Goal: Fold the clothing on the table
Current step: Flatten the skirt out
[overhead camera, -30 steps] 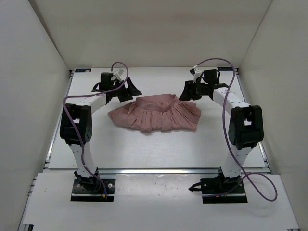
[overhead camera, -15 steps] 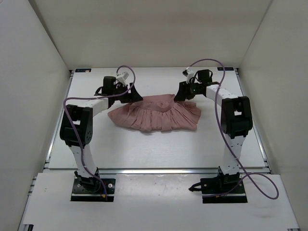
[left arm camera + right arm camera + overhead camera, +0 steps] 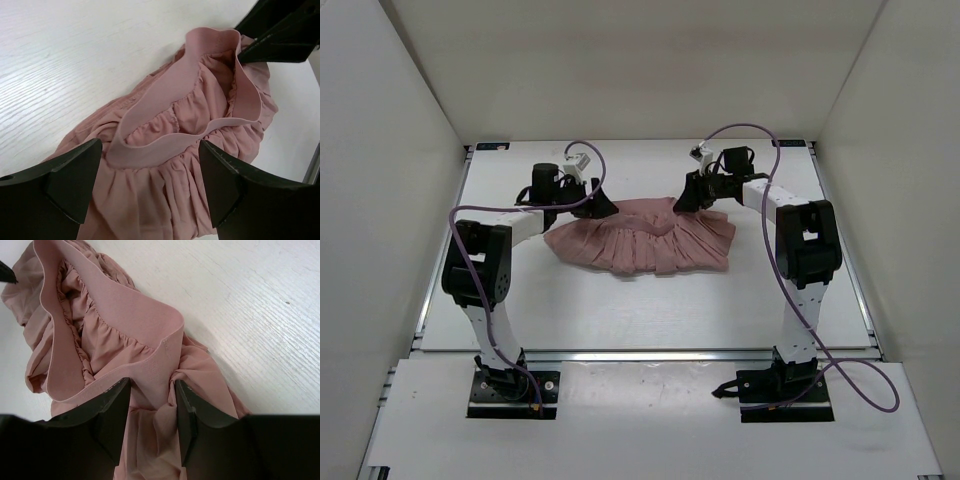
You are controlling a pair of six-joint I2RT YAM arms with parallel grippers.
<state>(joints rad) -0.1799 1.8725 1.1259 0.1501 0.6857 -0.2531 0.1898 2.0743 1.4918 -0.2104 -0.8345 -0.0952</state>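
Left gripper point(image 3: 150, 152) spread wide astride the waistband's left end, right gripper point(image 3: 150, 390) drawn narrow about its right end — pinched fast or not, cannot tell — the pink clothing point(image 3: 640, 238) lying spread on the table point(image 3: 620, 310), centred, nearer the far edge.

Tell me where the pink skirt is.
In the top view the skirt lies on the table, toward its far side, between the left gripper and right gripper at its far corners.
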